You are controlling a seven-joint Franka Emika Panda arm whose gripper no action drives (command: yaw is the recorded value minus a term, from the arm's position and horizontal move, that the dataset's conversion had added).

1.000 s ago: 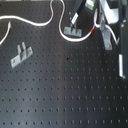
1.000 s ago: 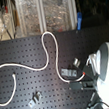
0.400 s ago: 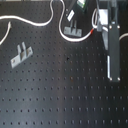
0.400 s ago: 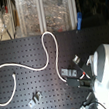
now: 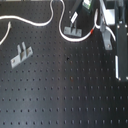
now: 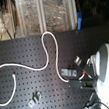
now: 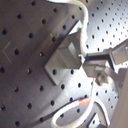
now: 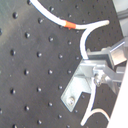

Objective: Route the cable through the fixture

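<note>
Work surface: a black perforated table [image 5: 65, 95] with a regular grid of holes, seen in both exterior views. Most of it is bare board in the first exterior view.

Behind the table, in the second exterior view, stands a clear plastic bin [image 6: 43, 11] with crumpled transparent contents. Clutter lies toward the second exterior view's left, too blurred to identify.

The cable [image 6: 50, 51] lies on the table in loose white curves. In the second exterior view it runs from the left side, rises into a tall loop near the middle, and descends toward the fixture [image 6: 70, 73]. In the first exterior view it crosses the upper part of the board and drops to the fixture [image 5: 72, 31]. Its red mark [image 8: 70, 24] shows clearly in the second wrist view, lying on the board near the fixture.

A second metal fixture [image 5: 20, 55] stands well apart, toward the first exterior view's left, with no cable on it.

The hand [image 7: 95, 62] sits just beside the first fixture. Its metal fingers [image 8: 102, 62] appear drawn together at the cable, but whether they actually grip it cannot be told.
</note>
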